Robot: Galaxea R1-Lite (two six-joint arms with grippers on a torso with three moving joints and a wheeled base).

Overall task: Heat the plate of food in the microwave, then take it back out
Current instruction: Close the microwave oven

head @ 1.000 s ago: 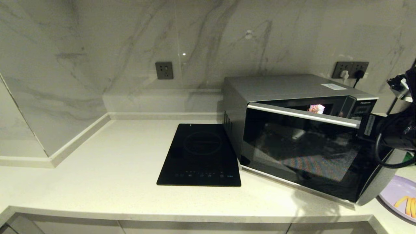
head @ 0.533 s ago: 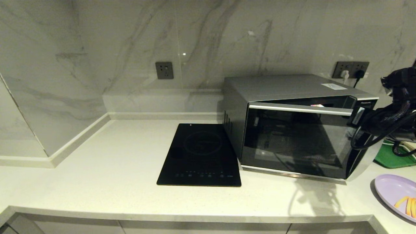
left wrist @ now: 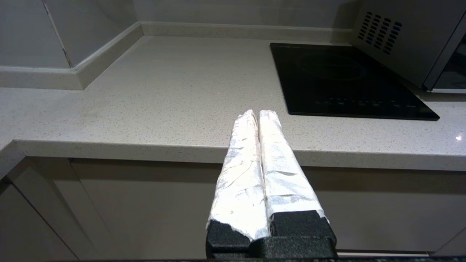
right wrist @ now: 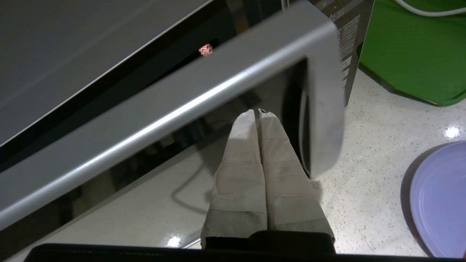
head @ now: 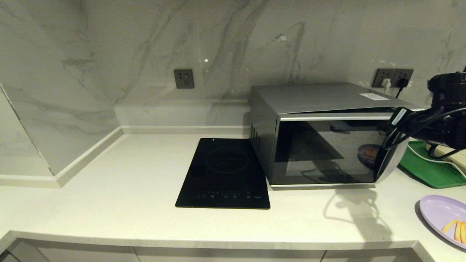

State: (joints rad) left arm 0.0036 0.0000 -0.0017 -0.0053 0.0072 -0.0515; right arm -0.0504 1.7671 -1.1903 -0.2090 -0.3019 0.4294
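The silver-grey microwave stands at the back right of the counter. Its dark glass door is swung almost against the body, with a narrow gap left along the top. My right gripper is shut and empty, its tips against the door glass beside the curved silver handle. In the head view that gripper sits at the door's handle end. The lavender plate with yellow-orange fries rests on the counter at the front right, outside the microwave. My left gripper is shut and parked low before the counter's front edge.
A flat black induction cooktop lies left of the microwave. A green tray with a white cable across it sits behind the plate, right of the microwave. Marble walls close off the back and the left corner.
The microwave door has swung from partly open to nearly shut, with my right gripper following it inward toward the microwave. The plate stays on the counter.
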